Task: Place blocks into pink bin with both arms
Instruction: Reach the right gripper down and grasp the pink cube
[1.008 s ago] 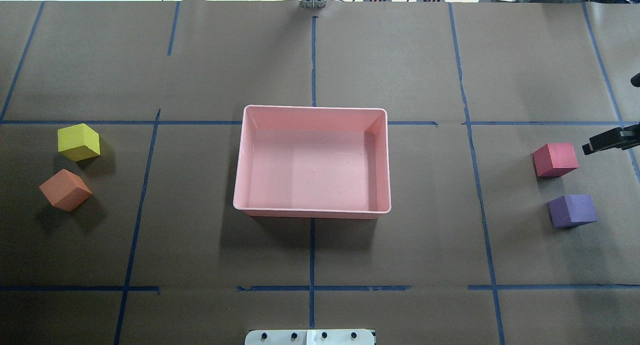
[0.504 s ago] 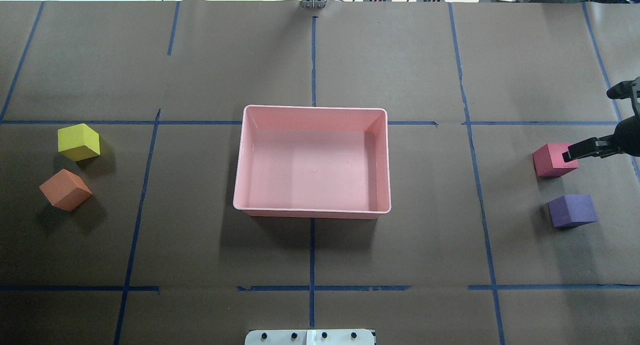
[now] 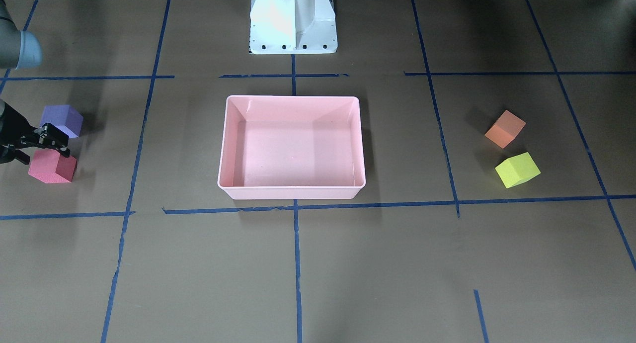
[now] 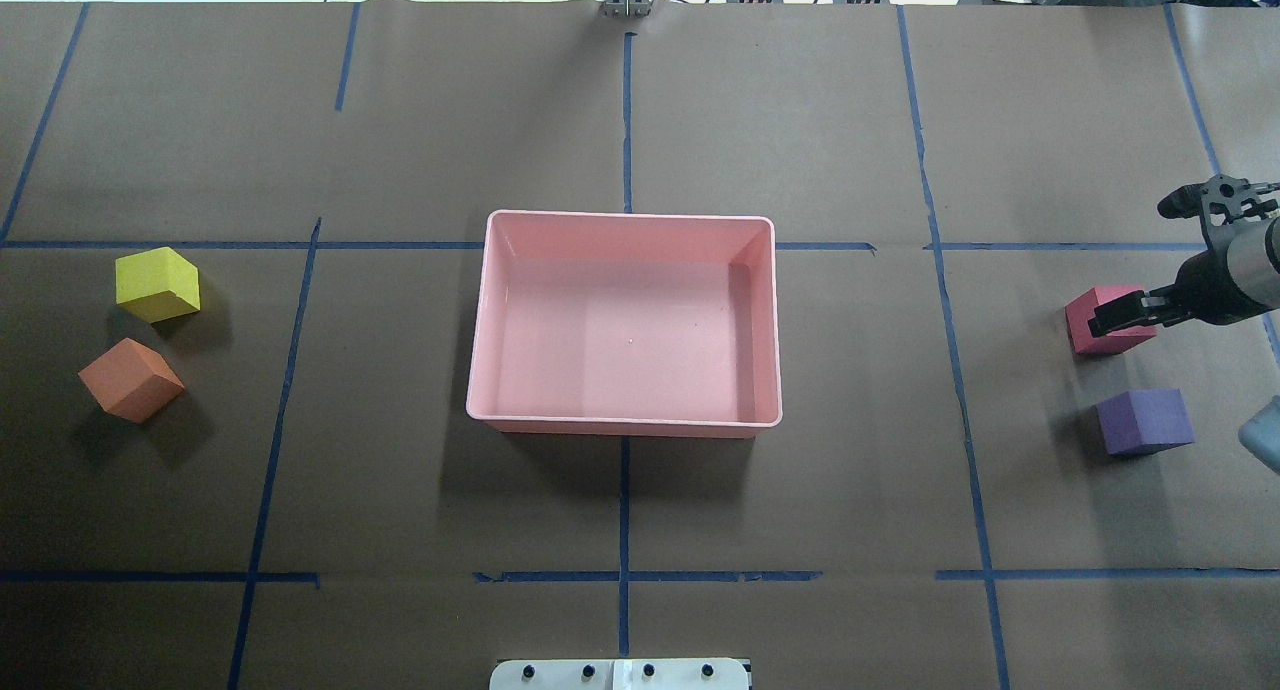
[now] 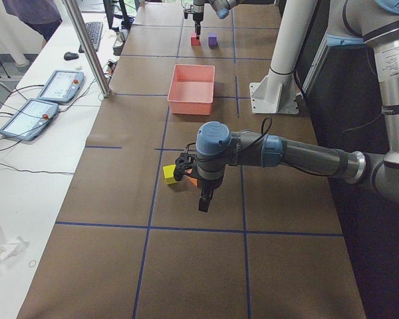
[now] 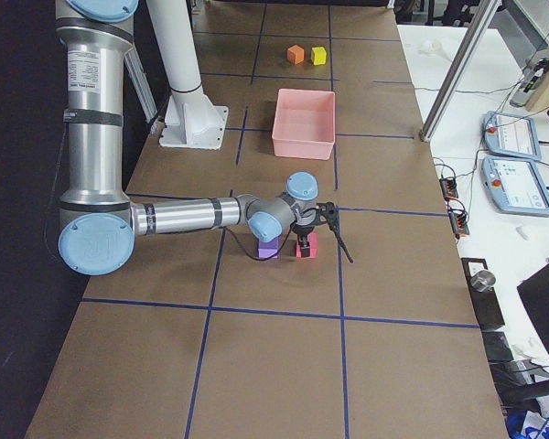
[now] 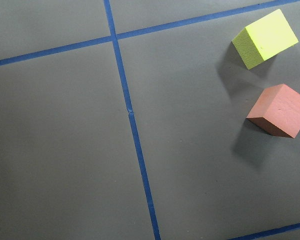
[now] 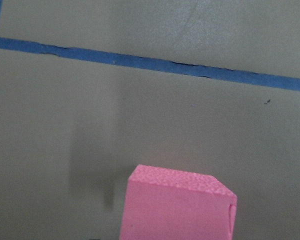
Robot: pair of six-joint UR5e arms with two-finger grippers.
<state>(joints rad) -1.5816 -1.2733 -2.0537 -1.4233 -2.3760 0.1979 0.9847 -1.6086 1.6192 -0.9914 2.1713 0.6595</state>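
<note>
On my overhead feed the pink bin (image 4: pixel 628 426) sits mid-counter (image 4: pixel 800 530), over the central blue tape line (image 4: pixel 624 510). All four blocks lie on the counter outside it. The yellow block (image 4: pixel 155 285) and orange block (image 4: pixel 130 380) are near each other but not touching on the robot's left side, well apart from the bin. The red block (image 3: pixel 49 171) and purple block (image 4: pixel 1145 422) lie on the right side, also not touching, with the purple one nearer the robot's base.

I see the right end effector (image 3: pixel 45 151) hanging over the red block, its black fingers spread and grasping nothing. I cannot make out whether a fingertip touches the block's top. My right wrist feed shows the red block at its bottom edge, with a tape line beyond.

The left end effector (image 5: pixel 203 198) hovers above the counter near the yellow and orange blocks. It shows only in the side view, so I cannot tell whether it is released or clenched. The left wrist feed looks down on both those blocks.
</note>
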